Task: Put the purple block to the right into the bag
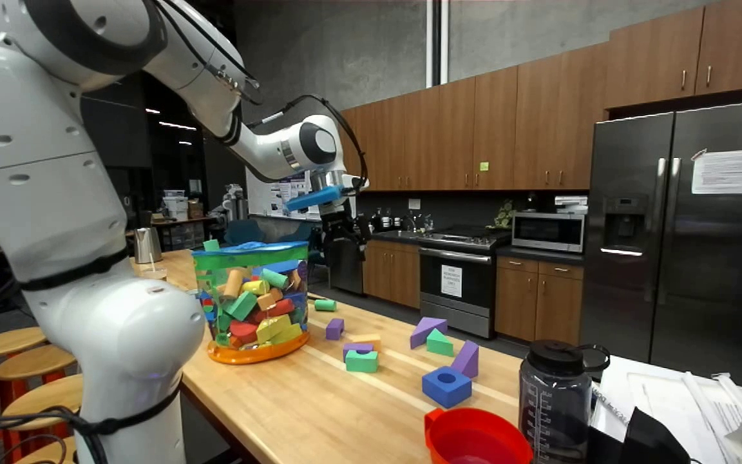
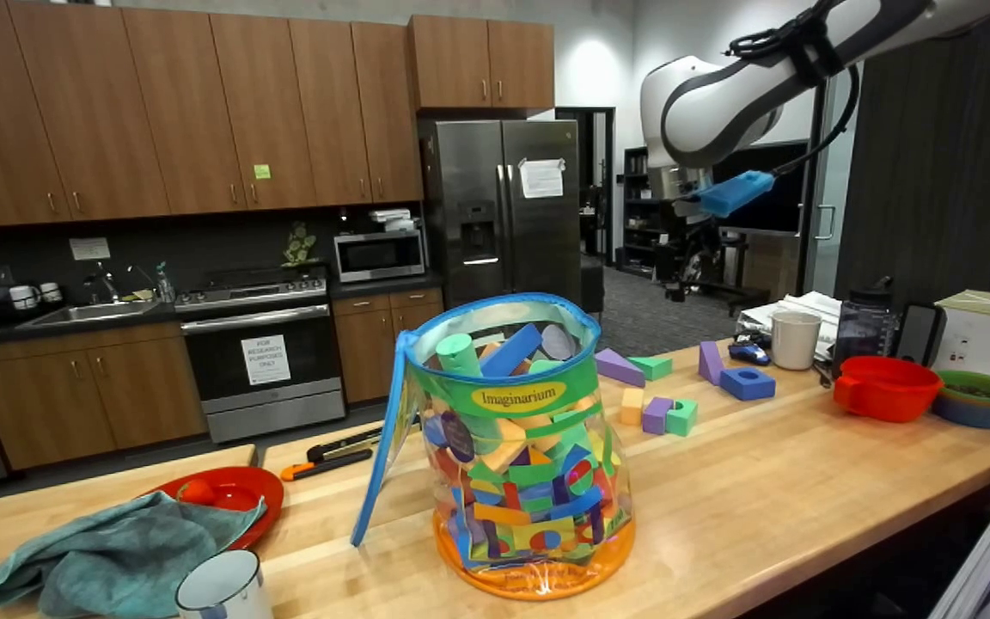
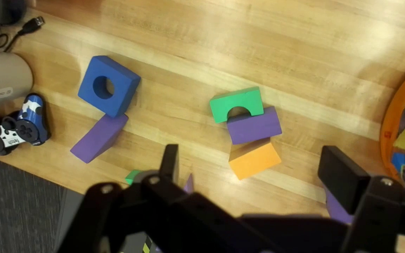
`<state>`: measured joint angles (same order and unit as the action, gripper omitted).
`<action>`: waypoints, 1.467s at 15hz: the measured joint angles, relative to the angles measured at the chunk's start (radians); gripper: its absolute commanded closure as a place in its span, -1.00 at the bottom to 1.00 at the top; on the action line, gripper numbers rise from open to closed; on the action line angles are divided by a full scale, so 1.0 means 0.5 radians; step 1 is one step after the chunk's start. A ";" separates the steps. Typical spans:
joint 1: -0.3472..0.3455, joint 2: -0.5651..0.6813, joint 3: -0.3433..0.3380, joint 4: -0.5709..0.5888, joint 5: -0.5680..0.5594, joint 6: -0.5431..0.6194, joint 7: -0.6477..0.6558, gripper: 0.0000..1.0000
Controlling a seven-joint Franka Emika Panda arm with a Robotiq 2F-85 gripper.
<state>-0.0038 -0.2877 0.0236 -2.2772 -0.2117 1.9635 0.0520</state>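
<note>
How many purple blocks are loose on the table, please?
4: a purple block near the bag, another purple block beside the green arch, a purple wedge beside the green wedge, and another wedge beside the blue block. Others may be hidden behind the bag.

Pale wooden tabletop (image 2: 770, 473) bearing clear plastic bag (image 2: 519, 396), oblong purple block (image 3: 255, 125), green arched block (image 3: 237, 99), pierced blue block (image 3: 118, 79), red bowl (image 2: 899, 404).
</note>
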 measured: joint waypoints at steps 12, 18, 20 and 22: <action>-0.078 0.420 -0.076 0.196 0.085 0.266 0.315 -1.00; -0.022 0.375 -0.027 0.058 0.153 0.415 0.344 -1.00; 0.021 0.291 0.015 -0.114 0.194 0.559 0.386 -1.00; 0.072 0.177 0.069 -0.355 0.273 0.782 0.448 -1.00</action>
<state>0.0322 -0.1989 0.0581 -2.4544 -0.0754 2.3546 0.2760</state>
